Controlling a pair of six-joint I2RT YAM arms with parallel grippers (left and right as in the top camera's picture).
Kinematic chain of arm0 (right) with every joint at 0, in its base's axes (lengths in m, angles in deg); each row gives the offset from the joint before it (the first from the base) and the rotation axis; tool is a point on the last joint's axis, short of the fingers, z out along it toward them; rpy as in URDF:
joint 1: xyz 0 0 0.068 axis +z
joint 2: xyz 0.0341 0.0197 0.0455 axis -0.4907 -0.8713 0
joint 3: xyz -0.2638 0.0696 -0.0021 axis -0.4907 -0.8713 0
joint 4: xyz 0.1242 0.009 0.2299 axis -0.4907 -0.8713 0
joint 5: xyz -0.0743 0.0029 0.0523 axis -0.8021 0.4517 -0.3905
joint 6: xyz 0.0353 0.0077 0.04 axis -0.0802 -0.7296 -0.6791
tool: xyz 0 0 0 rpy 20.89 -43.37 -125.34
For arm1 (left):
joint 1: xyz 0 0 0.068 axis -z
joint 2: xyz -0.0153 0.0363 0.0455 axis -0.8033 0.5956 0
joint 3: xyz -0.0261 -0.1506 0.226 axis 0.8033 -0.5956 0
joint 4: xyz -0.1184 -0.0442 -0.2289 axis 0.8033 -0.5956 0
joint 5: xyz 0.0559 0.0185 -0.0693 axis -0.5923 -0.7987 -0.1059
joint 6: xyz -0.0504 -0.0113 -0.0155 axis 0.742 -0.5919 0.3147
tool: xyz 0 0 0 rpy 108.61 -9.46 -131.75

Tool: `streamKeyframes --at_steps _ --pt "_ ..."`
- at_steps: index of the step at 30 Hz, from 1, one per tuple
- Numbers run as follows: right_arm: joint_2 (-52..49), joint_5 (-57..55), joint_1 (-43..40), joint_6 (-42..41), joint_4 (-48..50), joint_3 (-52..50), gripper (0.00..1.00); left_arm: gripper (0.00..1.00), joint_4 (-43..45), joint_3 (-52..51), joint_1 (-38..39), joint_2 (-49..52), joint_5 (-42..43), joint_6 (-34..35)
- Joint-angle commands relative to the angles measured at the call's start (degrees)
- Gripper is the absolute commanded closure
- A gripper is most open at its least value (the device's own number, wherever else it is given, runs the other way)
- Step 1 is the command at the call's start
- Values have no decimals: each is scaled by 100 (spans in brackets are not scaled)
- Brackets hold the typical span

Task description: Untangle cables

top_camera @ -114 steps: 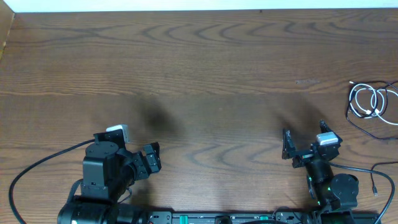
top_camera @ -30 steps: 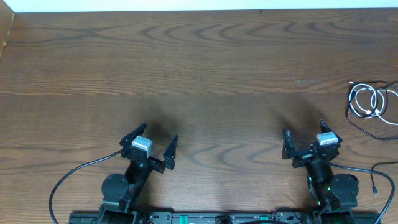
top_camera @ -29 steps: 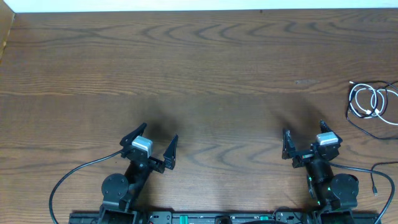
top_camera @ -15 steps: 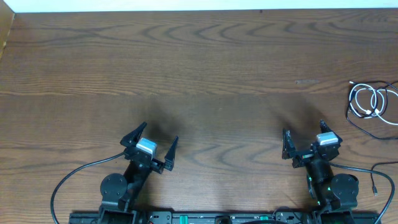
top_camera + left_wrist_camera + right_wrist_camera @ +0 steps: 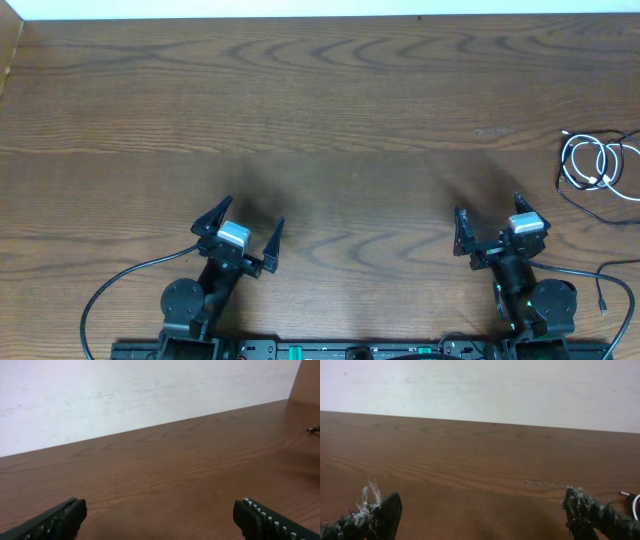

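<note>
Left gripper, right gripper both wide, empty; cables far right of frame, light, floppy, pinch outer loop

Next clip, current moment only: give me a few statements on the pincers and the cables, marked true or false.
1. The left pincer and the right pincer are both open and empty. True.
2. The white cable lies coiled near the right edge of the table. True.
3. The left pincer is touching the white cable. False: it hovers over bare wood, far to the left of the cable.
4. The black cable lies far apart from the white cable. False: it curves close along the white coil's lower side.
5. The right pincer is the one nearer the cables. True.
</note>
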Motion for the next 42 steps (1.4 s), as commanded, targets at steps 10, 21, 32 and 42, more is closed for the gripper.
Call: streamKeyframes --at_steps 10,21,32,42 --pt "35 -44 -22 83 -26 -7 1 2 -249 -96 -26 -48 -382 393" --pt "35 -44 -22 81 -26 -7 1 2 -245 -96 -26 -46 -382 396" --pt "35 -44 -22 81 -26 -7 1 2 -245 -96 -26 -37 -380 396" --pt "35 -44 -22 81 -26 -7 1 2 -245 -96 -26 -37 -380 396"
